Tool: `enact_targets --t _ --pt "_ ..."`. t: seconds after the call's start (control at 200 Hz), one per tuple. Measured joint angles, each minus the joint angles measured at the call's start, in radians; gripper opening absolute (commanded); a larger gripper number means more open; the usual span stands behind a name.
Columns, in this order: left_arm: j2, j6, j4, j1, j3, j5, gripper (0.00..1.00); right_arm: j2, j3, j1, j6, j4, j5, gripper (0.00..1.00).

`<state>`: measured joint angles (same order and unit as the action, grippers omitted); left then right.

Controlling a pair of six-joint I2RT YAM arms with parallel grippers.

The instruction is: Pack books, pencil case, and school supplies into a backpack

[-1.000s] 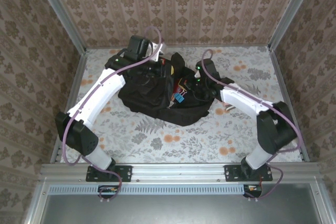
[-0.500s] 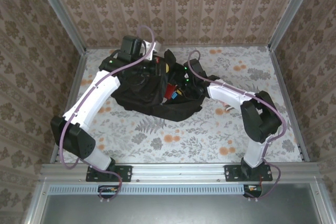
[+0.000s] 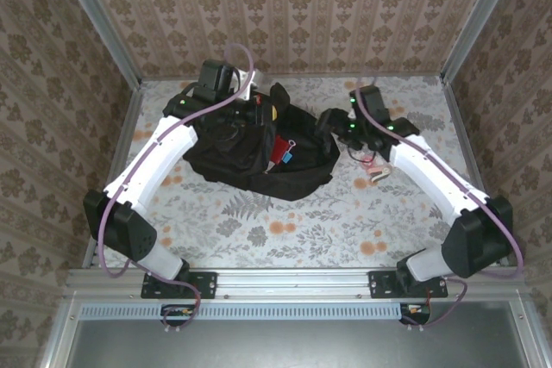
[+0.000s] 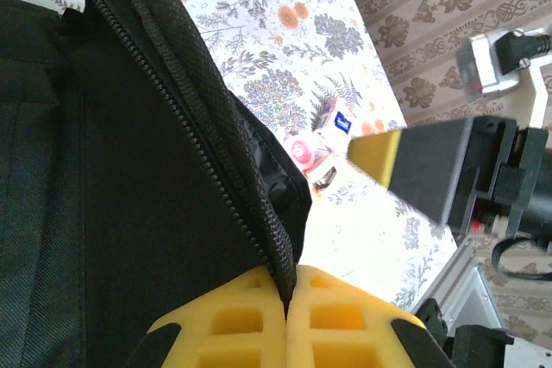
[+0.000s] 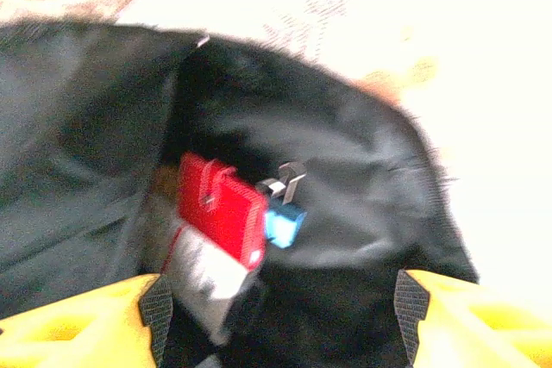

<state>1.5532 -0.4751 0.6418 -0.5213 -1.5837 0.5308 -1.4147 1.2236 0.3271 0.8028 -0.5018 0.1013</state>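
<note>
Jaws wide and empty, the right gripper (image 5: 276, 316) hovers at the right side of the backpack (image 3: 302, 174), mid-table. Farther back, the left gripper (image 4: 286, 299) is clamped on its zipped rim, seemingly propping the mouth open for packing.

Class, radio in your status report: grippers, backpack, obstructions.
Left gripper shut on backpack zip edge. Right gripper open, facing the opening. Red item inside. Nothing blocking.
</note>
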Motion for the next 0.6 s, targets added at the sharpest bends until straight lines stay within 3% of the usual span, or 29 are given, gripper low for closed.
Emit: enact_targets --t 0.11,0.23,0.425,0.6 --pt "0.000 -0.003 0.000 -0.001 0.000 0.000 0.00 0.029 -0.042 -0.099 -0.027 -0.078 -0.056 0.74" --pt "0.000 -0.007 -0.005 -0.001 0.003 0.001 0.00 0.018 -0.035 -0.153 -0.050 -0.177 -0.173 0.99" --pt "0.000 -0.026 -0.020 -0.002 0.011 0.011 0.00 -0.164 0.126 -0.244 0.006 -0.384 -0.333 1.00" --pt "-0.003 -0.029 -0.022 -0.002 0.013 0.016 0.00 -0.314 0.245 -0.326 0.095 -0.495 -0.356 1.00"
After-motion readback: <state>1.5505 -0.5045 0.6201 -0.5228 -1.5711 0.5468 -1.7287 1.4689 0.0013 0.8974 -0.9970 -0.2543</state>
